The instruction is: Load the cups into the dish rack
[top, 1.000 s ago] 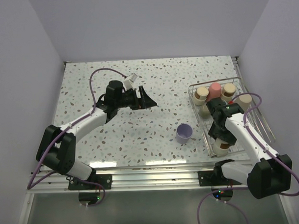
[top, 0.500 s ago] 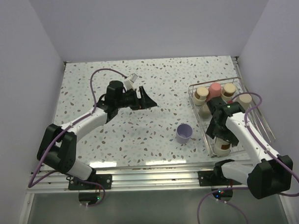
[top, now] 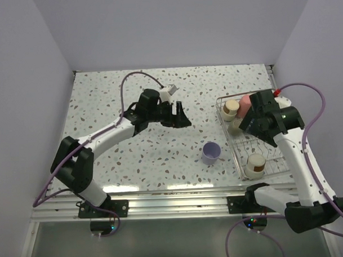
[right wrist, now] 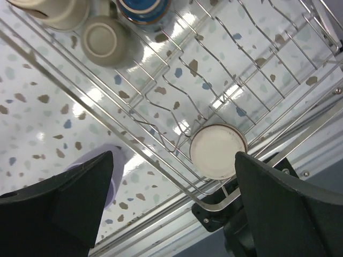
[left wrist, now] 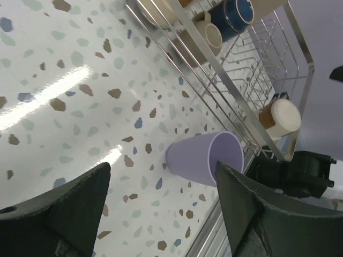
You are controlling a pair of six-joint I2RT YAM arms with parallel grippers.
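Observation:
A lavender cup [top: 210, 152] stands upright on the speckled table, just left of the wire dish rack [top: 235, 154]. It also shows in the left wrist view [left wrist: 203, 159] and at the edge of the right wrist view [right wrist: 115, 160]. My left gripper [top: 182, 118] is open and empty, above the table up and left of that cup [left wrist: 161, 214]. My right gripper [top: 251, 123] is open and empty, raised above the rack [right wrist: 171, 214]. The rack holds a tan cup [top: 231, 108], a red-pink cup [top: 245, 103] and an upside-down tan cup [top: 255, 165] at its near corner [right wrist: 218, 151].
A dark blue mug [right wrist: 143, 6] and a tan cup [right wrist: 104, 40] sit at the rack's far end. The rack's raised tines [right wrist: 177, 91] fill its middle. The table's metal front rail [top: 179, 190] runs just past the rack's near corner.
My right gripper has lifted up and away from the upside-down tan cup at the rack's near corner. My left gripper has moved right, toward the lavender cup.

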